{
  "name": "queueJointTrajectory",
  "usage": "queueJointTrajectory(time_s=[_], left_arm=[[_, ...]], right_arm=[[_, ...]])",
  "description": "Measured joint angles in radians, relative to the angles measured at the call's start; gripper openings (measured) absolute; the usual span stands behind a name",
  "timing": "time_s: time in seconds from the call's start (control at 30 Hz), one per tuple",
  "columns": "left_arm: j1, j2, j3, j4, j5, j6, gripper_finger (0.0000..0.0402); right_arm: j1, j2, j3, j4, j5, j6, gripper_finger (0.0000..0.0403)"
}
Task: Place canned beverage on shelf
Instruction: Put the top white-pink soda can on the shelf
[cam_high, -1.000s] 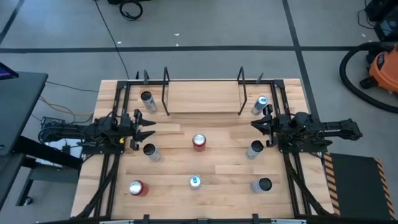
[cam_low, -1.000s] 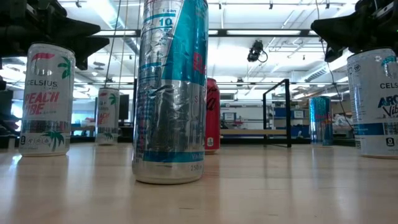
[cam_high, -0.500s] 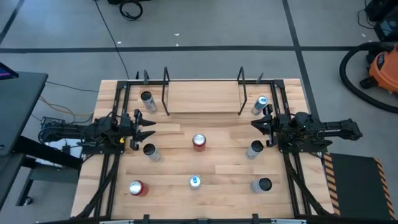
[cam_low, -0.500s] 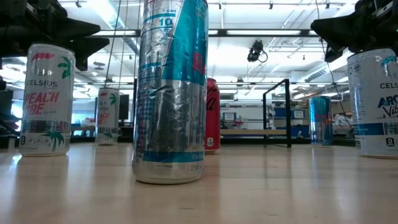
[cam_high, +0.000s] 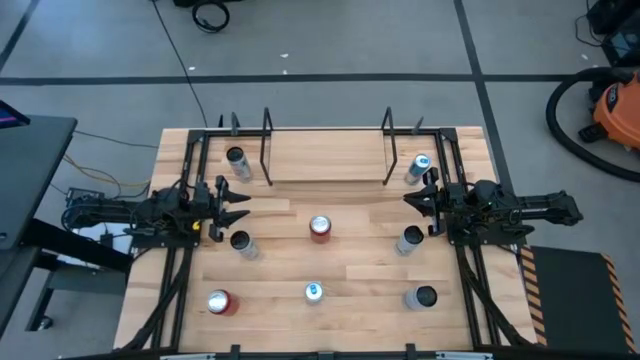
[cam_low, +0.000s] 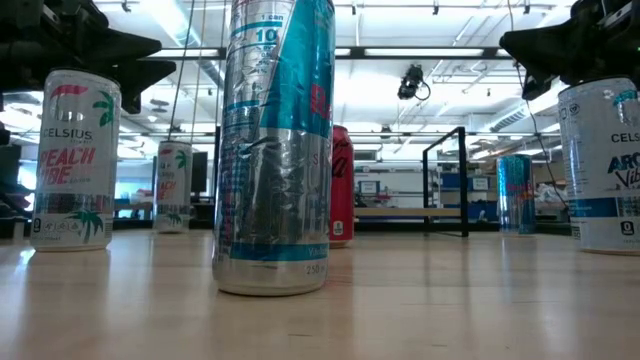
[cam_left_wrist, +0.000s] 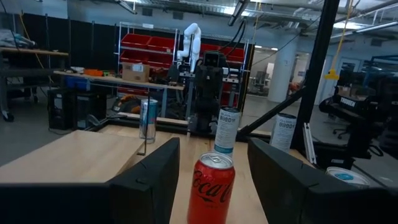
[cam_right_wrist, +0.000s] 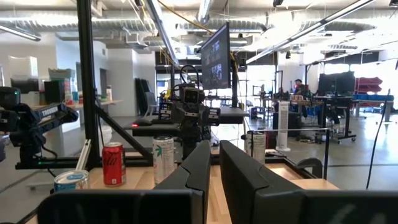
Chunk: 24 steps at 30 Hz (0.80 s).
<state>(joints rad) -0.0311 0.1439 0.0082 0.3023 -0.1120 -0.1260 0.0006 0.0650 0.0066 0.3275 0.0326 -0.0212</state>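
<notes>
Eight cans stand on the table (cam_high: 350, 285) in the high view, none of them on the shelf (cam_high: 327, 160), which sits bare at the upper middle of the frame, its light board between two black rod frames. Count them: a red cola can (cam_high: 320, 228) dead centre, a second red can (cam_high: 219, 302) lower left, a blue-topped can (cam_high: 314, 292) bottom middle, a dark-topped can (cam_high: 426, 297) lower right, another (cam_high: 411, 239) right of centre, one (cam_high: 240, 243) left of centre, and one (cam_high: 236, 160) upper left beside the shelf frame. An eighth can (cam_high: 418, 168) stands upper right, just outside the other frame, so eight in all, I think. Left gripper (cam_high: 236, 207) hovers at middle left, fingers half open, holding nothing. Right gripper (cam_high: 413, 200) mirrors it at middle right, closed and empty.
</notes>
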Motion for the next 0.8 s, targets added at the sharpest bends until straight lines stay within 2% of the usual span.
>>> queueJointTrajectory(time_s=[0.8], left_arm=[[0.0,0.0,0.0,0.001,0.0,0.039,0.0194]], right_arm=[[0.0,0.0,0.0,0.0,0.0,0.0,0.0045]])
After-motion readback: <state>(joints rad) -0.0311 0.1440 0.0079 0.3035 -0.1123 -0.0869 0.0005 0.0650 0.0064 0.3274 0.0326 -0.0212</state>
